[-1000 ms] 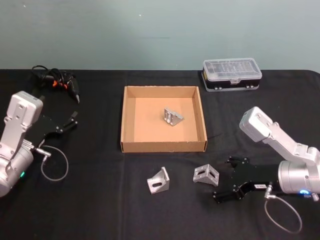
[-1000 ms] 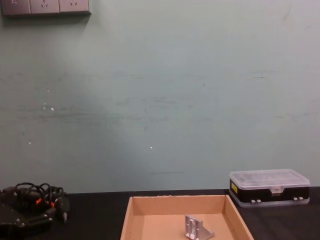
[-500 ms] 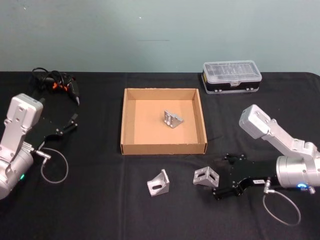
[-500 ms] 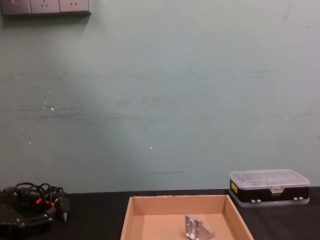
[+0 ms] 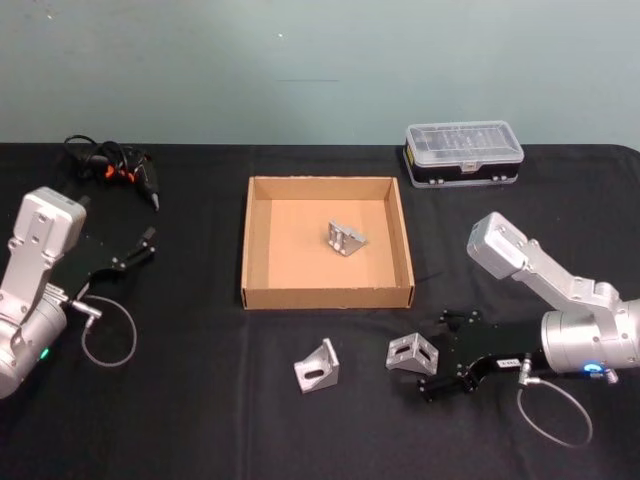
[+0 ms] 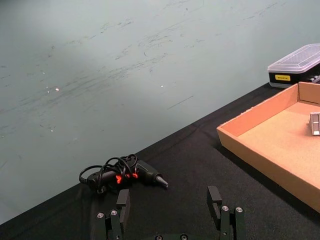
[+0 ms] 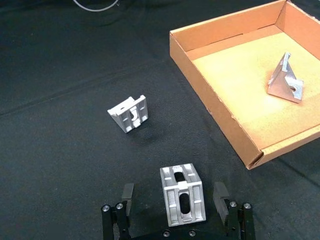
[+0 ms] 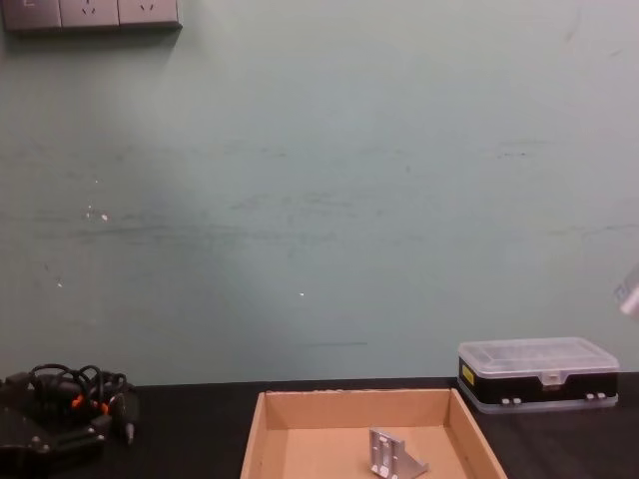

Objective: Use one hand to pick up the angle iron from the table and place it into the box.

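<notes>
Right tool (image 7: 173, 196) empty, spread wide, low on the bench (image 5: 200, 400), its fingers flanking the angle iron (image 5: 412, 352) lying just outside the near right corner of the box (image 5: 326, 294); left tool (image 6: 169, 200), also open, parked well off.

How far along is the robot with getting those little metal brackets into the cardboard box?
Done: one angle iron lies inside the box.
In hand: the right gripper is open, with a finger on each side of a second angle iron on the table, not yet closed on it.
Left: grip it, lift it and drop it in, then do the third angle iron.
The left gripper is parked open at the table's left side.
</notes>
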### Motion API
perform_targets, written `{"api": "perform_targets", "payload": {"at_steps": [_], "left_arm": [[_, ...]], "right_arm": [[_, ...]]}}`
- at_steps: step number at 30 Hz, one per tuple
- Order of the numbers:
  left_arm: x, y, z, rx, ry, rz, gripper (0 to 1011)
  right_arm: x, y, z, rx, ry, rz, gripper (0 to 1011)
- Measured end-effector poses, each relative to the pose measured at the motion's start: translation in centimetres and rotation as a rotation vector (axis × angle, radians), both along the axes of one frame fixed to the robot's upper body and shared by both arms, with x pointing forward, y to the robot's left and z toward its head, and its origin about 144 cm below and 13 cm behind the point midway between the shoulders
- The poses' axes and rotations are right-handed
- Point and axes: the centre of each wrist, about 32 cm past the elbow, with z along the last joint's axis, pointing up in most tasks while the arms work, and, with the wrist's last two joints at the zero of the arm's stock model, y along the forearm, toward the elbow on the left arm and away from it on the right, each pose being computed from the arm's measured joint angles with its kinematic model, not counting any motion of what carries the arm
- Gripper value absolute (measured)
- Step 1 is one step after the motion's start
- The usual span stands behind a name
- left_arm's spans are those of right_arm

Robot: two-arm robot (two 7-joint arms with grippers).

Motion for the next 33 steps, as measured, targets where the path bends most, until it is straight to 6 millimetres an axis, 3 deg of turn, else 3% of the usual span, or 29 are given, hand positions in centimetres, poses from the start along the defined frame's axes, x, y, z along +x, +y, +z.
{"api": "perform_targets", "payload": {"at_steps": [19,24,33], "left_arm": [[0.0,0.0,0.0,0.0,0.0,0.0,1011],[0.0,0.0,0.0,0.0,0.0,0.0,1011],[0.0,0.0,0.0,0.0,0.0,0.0,1011]], "right_arm": [[0.21,0.23,-0.21,0.008,-0.004,0.004,997],[0.21,0.22,-0.19,0.008,-0.005,0.003,907],[0.19,0.19,-0.17,0.009,-0.005,0.002,628]]}}
